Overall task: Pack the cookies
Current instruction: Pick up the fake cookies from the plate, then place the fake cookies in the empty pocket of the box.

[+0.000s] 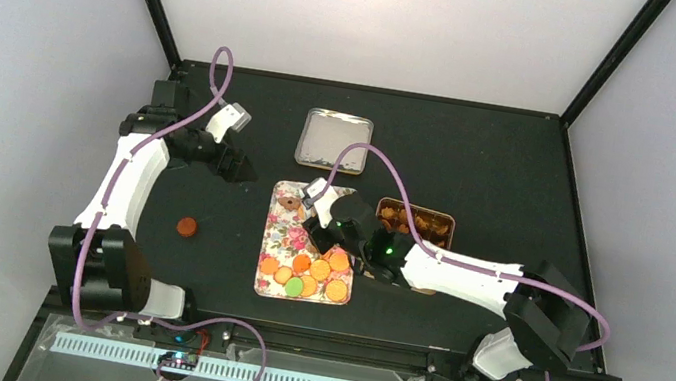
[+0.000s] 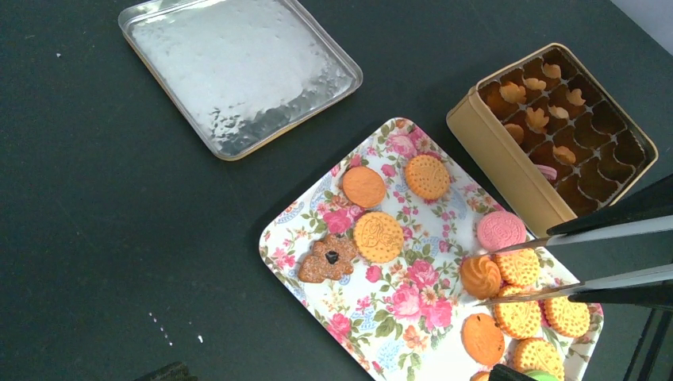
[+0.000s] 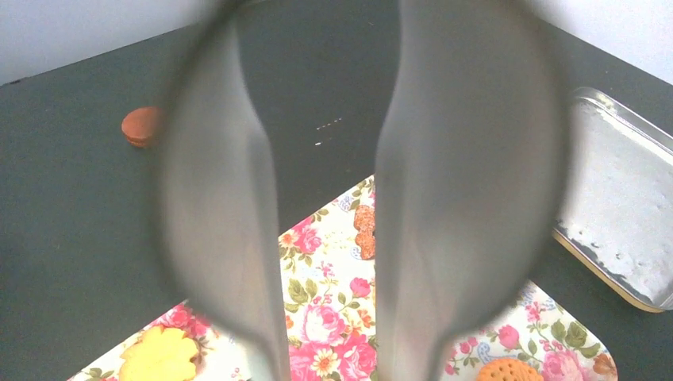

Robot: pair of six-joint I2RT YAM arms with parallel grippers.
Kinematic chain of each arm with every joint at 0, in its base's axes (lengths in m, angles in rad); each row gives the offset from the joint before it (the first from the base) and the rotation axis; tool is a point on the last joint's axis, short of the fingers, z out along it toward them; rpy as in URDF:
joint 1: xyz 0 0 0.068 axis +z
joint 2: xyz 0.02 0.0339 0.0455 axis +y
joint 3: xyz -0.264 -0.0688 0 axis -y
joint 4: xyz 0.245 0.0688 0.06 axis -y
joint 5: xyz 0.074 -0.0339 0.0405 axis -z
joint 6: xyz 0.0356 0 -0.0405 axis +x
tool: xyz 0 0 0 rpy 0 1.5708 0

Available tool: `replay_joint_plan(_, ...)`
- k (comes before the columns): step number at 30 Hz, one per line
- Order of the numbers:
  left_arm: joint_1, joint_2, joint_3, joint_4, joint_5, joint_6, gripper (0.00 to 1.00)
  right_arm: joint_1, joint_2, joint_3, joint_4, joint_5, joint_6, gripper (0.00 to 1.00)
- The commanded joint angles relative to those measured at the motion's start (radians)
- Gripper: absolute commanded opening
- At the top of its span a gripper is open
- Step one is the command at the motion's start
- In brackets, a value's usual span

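Several cookies lie on a floral tray (image 1: 284, 218): round orange ones (image 2: 378, 236), a pink one (image 2: 501, 230) and a brown flower-shaped one (image 2: 329, 258). One brown cookie (image 1: 187, 226) lies alone on the table left of the tray. My right gripper (image 1: 323, 249) is open low over the tray. In the left wrist view its thin fingers (image 2: 555, 236) straddle an orange ridged cookie (image 2: 517, 267) without closing on it. In the right wrist view the right gripper (image 3: 329, 373) shows an empty gap. My left gripper (image 1: 238, 168) hovers open and empty left of the tray's far end.
The brown tin (image 2: 508, 159) stands right of the tray, with a few small orange cookies (image 2: 540, 119) in its compartments. Its silver lid (image 2: 238, 71) lies upside down behind the tray. The stray cookie also shows in the right wrist view (image 3: 141, 125).
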State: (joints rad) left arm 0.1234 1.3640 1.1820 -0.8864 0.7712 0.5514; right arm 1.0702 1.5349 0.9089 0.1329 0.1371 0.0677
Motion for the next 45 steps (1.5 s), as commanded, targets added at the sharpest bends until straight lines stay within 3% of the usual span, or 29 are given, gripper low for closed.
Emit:
replay_joint_plan(1,-0.001,0.005,0.032,-0.013,0.032,0.021,0.99,0.000,-0.007,-0.042,0.026,0.022,0.022,0.38)
replay_joint_plan(12,-0.002,0.003,0.033,-0.005,0.036,0.013,0.99,0.061,-0.043,-0.095,0.042,0.091,0.014,0.31)
replay_joint_plan(19,-0.002,-0.003,0.043,-0.009,0.027,0.014,0.99,0.062,-0.033,-0.040,0.047,0.146,0.011,0.10)
replay_joint_plan(24,-0.001,-0.002,0.047,-0.011,0.029,0.008,0.99,0.060,-0.086,-0.018,0.057,0.193,-0.009,0.02)
replay_joint_plan(34,-0.001,0.000,0.057,-0.010,0.040,0.005,0.99,0.003,-0.302,-0.044,-0.027,0.290,-0.006,0.01)
replay_joint_plan(45,-0.002,0.010,0.053,-0.004,0.058,0.002,0.99,-0.089,-0.686,-0.218,-0.319,0.474,0.074,0.02)
